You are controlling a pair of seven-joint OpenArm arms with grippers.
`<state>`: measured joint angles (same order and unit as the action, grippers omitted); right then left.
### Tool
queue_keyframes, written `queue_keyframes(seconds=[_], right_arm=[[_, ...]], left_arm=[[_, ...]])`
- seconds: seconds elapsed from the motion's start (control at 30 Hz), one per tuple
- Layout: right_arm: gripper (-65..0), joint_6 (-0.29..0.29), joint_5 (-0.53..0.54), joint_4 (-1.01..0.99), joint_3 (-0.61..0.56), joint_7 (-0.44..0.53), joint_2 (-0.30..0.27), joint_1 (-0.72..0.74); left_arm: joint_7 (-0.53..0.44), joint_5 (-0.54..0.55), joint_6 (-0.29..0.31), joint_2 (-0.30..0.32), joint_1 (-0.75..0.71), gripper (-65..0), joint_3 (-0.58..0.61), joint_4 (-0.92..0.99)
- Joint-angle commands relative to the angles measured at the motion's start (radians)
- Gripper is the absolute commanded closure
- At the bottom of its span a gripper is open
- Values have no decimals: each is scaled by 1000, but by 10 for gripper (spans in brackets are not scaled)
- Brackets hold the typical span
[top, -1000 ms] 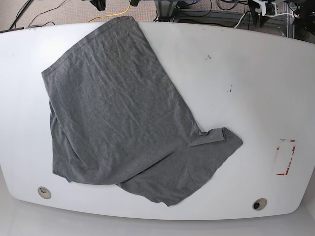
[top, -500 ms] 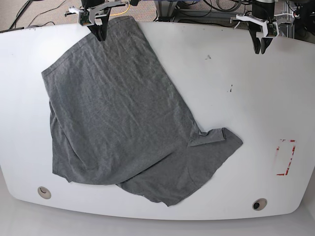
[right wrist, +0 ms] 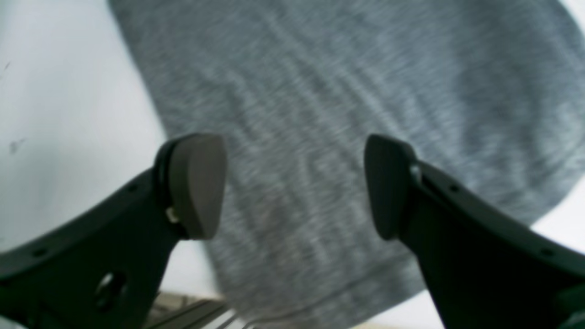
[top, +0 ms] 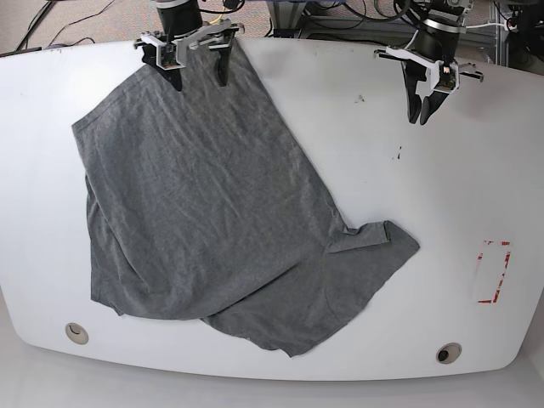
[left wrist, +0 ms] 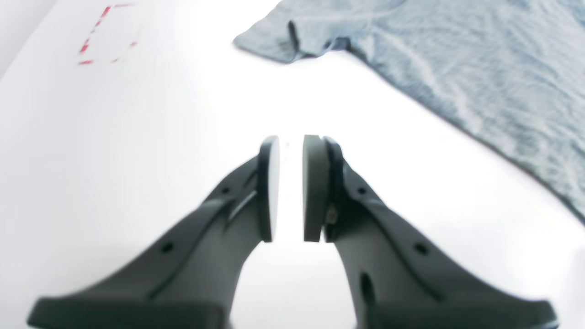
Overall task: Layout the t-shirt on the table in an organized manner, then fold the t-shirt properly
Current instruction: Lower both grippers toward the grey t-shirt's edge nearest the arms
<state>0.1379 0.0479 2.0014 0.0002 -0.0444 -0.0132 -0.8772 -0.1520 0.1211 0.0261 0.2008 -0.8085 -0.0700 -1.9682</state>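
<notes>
T-shirt (top: 212,195), heather grey and wrinkled, is what I see lying crooked over the left half of the white table (top: 399,187), running from the 11 o'clock edge down toward 6 o'clock, with one sleeve (top: 374,234) folded over on itself near the centre. At 4 o'clock on the tabletop sits a red tape rectangle (top: 493,272). My right gripper (top: 198,75) hangs over the shirt's far edge at 11 o'clock, jaws spread wide with nothing between them. My left gripper (top: 422,106) is at 1 o'clock over bare table, well apart from the cloth, its pads (left wrist: 315,187) nearly together with a narrow empty gap.
</notes>
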Motion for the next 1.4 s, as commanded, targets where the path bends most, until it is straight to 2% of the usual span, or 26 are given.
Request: queue_keyframes(seconds=[0.0,0.13,0.27,0.63,0.77,1.07,1.37], right_arm=[[-461,9,-3,19,-47,-10,-26,-10],[-466,1,-3,14,-138,-78,-93,20],[-466,-1,-3,14,-177,-130,-133,34],[-466,-1,-3,-1,-185,-145,-207,77],[-466,2,-1,-4,-185,-147,-215,79],[-463,9,-1,-12,-188,-231,-236,100],[-463,9,0,-38,-188,-242,-244,118]], left_arm=[[-30,1,-4,6,8,-82,-6,-21],[-30,1,-4,6,22,-82,-29,-21],[-30,1,-4,6,27,-82,-55,-21],[-30,-1,-4,6,59,-82,-63,-18],[-30,1,-4,6,59,-82,-63,-20],[-30,-1,-4,2,73,-82,-63,-16],[-30,-1,-4,6,74,-82,-63,-15]])
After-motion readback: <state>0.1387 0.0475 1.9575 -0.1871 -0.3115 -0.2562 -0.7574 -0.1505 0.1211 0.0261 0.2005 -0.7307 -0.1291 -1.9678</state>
